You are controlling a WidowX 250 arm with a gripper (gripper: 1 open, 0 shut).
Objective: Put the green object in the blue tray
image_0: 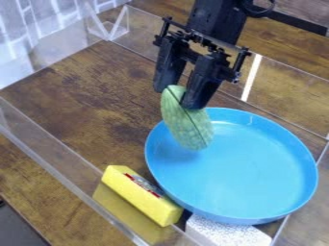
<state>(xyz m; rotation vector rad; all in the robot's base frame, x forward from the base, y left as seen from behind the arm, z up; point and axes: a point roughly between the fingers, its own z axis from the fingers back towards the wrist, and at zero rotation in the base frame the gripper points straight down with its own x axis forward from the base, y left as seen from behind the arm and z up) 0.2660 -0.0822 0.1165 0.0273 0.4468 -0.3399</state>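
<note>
The green object (pixel 189 122), a pale green ribbed oval, hangs upright from my gripper (pixel 182 94), which is shut on its top end. It dangles over the left rim of the blue tray (pixel 238 183), its lower tip just above or touching the tray's near-left floor. The wide round tray lies on the wooden table at the right and holds nothing else. The black arm comes down from the top centre.
A yellow block with a red label (pixel 139 194) lies against the tray's lower left edge. A white speckled sponge (pixel 229 233) peeks out under the tray's front. Clear acrylic walls (pixel 52 159) fence the wooden table on the left and front.
</note>
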